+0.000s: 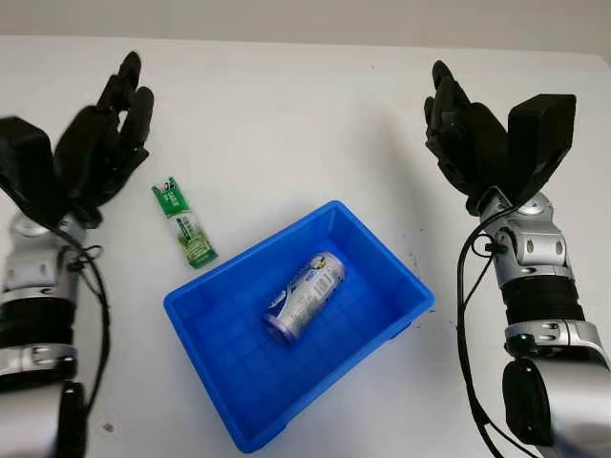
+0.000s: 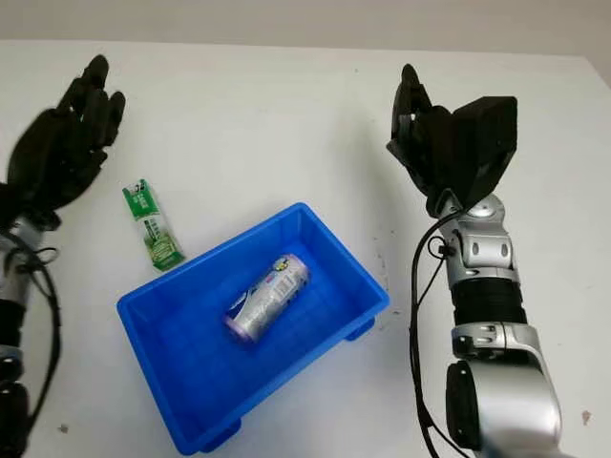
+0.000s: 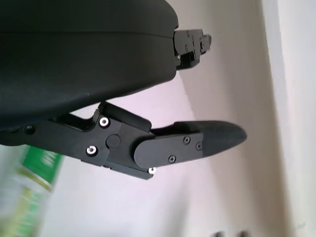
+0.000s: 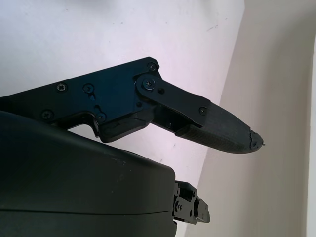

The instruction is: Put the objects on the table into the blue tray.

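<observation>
A blue tray (image 1: 387, 258) sits at the table's middle front, turned at an angle. Inside it lies a silver and purple can (image 1: 305, 296) on its side. A green and white sachet (image 1: 183, 222) lies flat on the white table just left of the tray; its green end (image 3: 29, 197) shows in the left wrist view. My left hand (image 1: 113, 124) is raised above the table's left side, up and left of the sachet, open and holding nothing. My right hand (image 1: 456, 129) hangs above the table's right side, beyond the tray's right corner, open too.
The white table's far edge (image 1: 305, 38) runs along the back, with a pale wall behind it. Small dark specks (image 1: 412, 258) mark the table by the tray's right side.
</observation>
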Action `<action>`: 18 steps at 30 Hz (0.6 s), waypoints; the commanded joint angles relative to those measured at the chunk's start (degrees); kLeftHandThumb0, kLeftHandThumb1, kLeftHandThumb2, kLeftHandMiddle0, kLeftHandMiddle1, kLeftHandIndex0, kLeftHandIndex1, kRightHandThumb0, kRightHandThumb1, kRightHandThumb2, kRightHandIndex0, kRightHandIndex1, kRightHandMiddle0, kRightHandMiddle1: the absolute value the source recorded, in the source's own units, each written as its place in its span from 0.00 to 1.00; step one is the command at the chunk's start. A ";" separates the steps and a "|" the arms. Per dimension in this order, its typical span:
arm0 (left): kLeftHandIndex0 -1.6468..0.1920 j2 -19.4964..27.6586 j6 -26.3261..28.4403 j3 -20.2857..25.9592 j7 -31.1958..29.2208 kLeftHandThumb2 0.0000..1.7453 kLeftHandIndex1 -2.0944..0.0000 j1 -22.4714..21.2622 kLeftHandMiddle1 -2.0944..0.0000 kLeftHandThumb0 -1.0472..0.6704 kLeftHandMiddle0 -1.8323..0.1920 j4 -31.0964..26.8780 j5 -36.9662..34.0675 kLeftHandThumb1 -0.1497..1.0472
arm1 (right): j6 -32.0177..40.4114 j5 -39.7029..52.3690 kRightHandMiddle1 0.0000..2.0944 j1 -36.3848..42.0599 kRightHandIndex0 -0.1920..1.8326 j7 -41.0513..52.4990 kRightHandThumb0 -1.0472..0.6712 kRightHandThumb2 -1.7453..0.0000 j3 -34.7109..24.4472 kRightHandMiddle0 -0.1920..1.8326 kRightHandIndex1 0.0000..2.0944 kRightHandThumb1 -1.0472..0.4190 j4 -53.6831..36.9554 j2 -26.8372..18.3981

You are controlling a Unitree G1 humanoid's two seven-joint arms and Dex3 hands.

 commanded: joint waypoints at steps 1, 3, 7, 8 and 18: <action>0.88 5.56 -2.99 -3.49 -2.05 0.06 0.96 -2.22 0.97 0.34 0.89 -3.43 5.33 0.90 | 0.10 0.28 0.00 0.29 0.00 0.30 0.15 0.49 -0.11 0.00 0.00 0.00 -1.64 -0.49; 0.86 9.72 -4.69 -6.34 -2.49 0.03 0.96 -2.43 0.97 0.34 0.87 -7.09 11.89 0.87 | -0.06 0.09 0.00 0.19 0.00 0.36 0.15 0.50 -0.12 0.00 0.00 0.00 -1.36 -0.55; 0.85 13.94 -8.85 -9.06 -3.97 0.02 0.96 -2.29 0.96 0.41 0.85 -11.04 17.92 0.83 | 0.15 -0.19 0.00 -0.21 0.00 0.69 0.15 0.51 0.03 0.00 0.00 0.00 -0.88 -0.79; 0.84 14.37 -9.86 -9.31 -4.30 0.02 0.96 -2.29 0.96 0.43 0.83 -11.23 18.32 0.82 | 0.21 -0.23 0.00 -0.30 0.00 0.74 0.15 0.51 0.03 0.00 0.00 0.00 -0.80 -0.80; 0.82 22.27 -45.82 -20.17 12.65 0.03 0.96 -12.04 0.98 0.33 0.84 2.20 45.87 0.80 | -0.27 -0.64 0.00 -1.42 0.00 0.36 0.15 0.51 0.28 0.00 0.00 0.00 0.13 -0.10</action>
